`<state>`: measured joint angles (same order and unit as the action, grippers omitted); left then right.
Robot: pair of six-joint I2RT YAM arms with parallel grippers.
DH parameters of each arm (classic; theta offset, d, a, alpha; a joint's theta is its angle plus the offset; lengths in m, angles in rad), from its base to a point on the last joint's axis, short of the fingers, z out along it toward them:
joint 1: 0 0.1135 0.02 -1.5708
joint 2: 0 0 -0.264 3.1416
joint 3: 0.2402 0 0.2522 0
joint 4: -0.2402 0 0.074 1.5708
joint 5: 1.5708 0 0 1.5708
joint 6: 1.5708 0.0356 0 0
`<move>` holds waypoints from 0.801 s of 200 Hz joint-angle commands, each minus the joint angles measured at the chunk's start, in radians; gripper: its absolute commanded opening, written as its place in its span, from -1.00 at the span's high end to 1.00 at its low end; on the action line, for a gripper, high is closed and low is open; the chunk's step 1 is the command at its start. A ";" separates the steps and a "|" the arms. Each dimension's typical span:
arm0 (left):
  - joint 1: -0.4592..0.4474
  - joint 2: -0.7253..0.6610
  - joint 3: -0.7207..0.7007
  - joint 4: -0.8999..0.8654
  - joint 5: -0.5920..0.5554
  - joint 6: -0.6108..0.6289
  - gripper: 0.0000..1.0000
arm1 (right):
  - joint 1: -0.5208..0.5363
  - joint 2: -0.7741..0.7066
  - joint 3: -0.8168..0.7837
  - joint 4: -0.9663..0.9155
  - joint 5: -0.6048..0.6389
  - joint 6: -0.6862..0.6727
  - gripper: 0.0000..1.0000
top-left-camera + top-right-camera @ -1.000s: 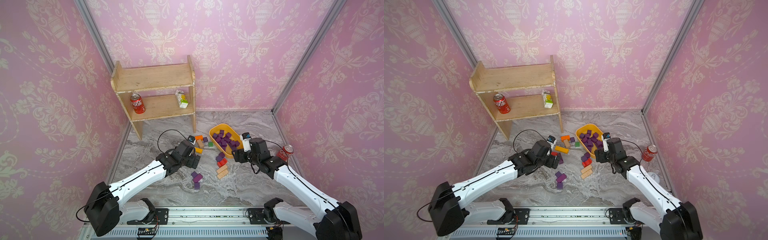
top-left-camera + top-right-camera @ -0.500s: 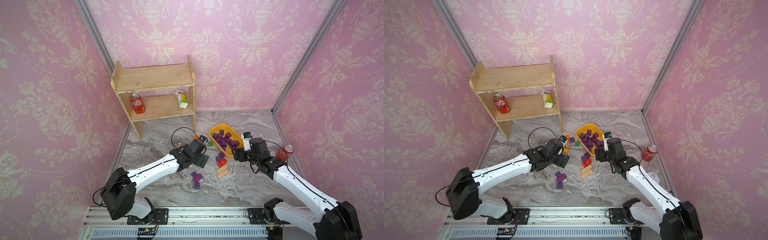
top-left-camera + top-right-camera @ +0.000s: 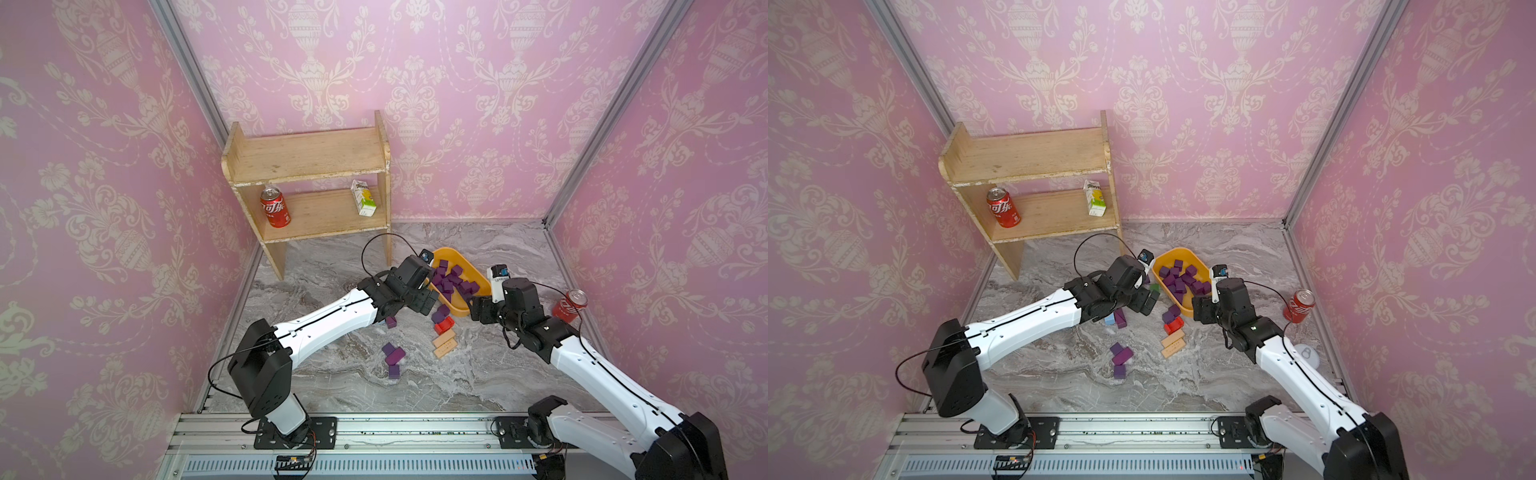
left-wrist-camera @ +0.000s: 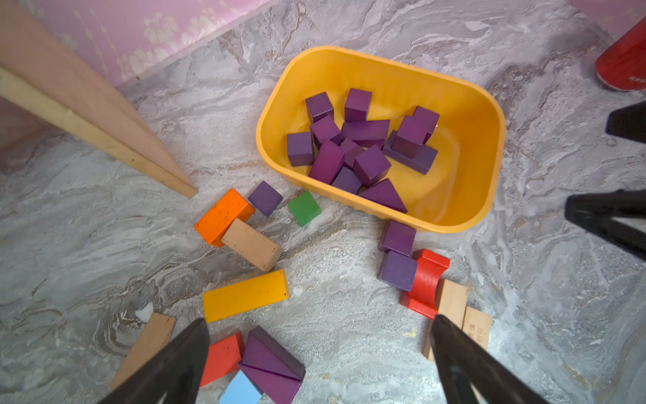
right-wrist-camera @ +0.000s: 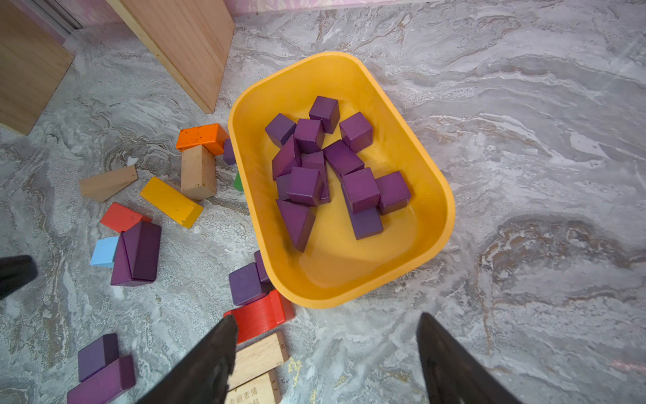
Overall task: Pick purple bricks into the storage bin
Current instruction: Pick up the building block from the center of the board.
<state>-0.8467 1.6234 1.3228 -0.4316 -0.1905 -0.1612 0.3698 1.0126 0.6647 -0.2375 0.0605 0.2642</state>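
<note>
A yellow-orange storage bin sits on a grey marbled surface and holds a heap of purple bricks. More purple bricks lie outside it. Two cubes sit just beside its wall, against a red block. One cube lies near a green block, well away from two wedges. Three more lie well apart from the bin. The left gripper hovers beside the bin, jaws spread wide and empty. The right gripper is at the bin's near end, jaws apart, holding nothing.
</note>
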 commanded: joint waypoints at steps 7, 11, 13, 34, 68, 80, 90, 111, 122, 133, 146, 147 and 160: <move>-0.031 0.000 -0.011 -0.070 -0.026 0.023 -0.98 | 0.007 0.015 -0.024 0.026 0.005 0.028 -0.64; -0.034 -0.007 -0.022 -0.069 -0.027 0.016 -0.98 | 0.007 0.023 -0.022 0.026 0.002 0.030 -0.64; -0.036 -0.010 -0.027 -0.069 -0.027 0.013 -0.98 | 0.006 0.026 -0.020 0.026 0.000 0.030 -0.64; -0.069 -0.077 -0.094 -0.088 -0.064 -0.023 -0.98 | 0.006 0.055 -0.013 0.029 -0.033 0.033 -0.63; -0.148 -0.143 -0.157 -0.299 -0.128 -0.101 -0.99 | 0.006 0.099 -0.033 0.089 -0.119 0.017 -0.65; -0.209 -0.152 -0.148 -0.410 -0.190 -0.122 -0.99 | 0.007 0.131 -0.025 0.098 -0.134 0.024 -0.65; -0.252 -0.165 -0.150 -0.479 -0.215 -0.146 -0.98 | 0.007 0.163 -0.009 0.096 -0.147 0.022 -0.65; -0.307 -0.201 -0.192 -0.518 -0.198 -0.241 -0.98 | 0.007 0.201 0.009 0.084 -0.159 0.018 -0.64; -0.321 -0.220 -0.219 -0.508 -0.190 -0.306 -0.98 | 0.007 0.202 0.007 0.085 -0.157 0.014 -0.64; -0.335 -0.240 -0.250 -0.483 -0.194 -0.370 -0.98 | 0.007 0.196 0.006 0.087 -0.154 0.008 -0.64; -0.335 -0.259 -0.291 -0.452 -0.196 -0.444 -0.98 | 0.007 0.188 0.000 0.090 -0.144 0.005 -0.65; -0.335 -0.261 -0.294 -0.450 -0.196 -0.450 -0.98 | 0.006 0.187 0.000 0.090 -0.144 0.005 -0.64; -0.336 -0.273 -0.327 -0.420 -0.198 -0.502 -0.98 | 0.006 0.183 -0.005 0.089 -0.135 0.003 -0.65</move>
<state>-1.1759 1.3830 1.0519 -0.8566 -0.3511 -0.4850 0.3698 1.2163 0.6460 -0.1608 -0.0753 0.2783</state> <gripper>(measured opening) 0.991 0.822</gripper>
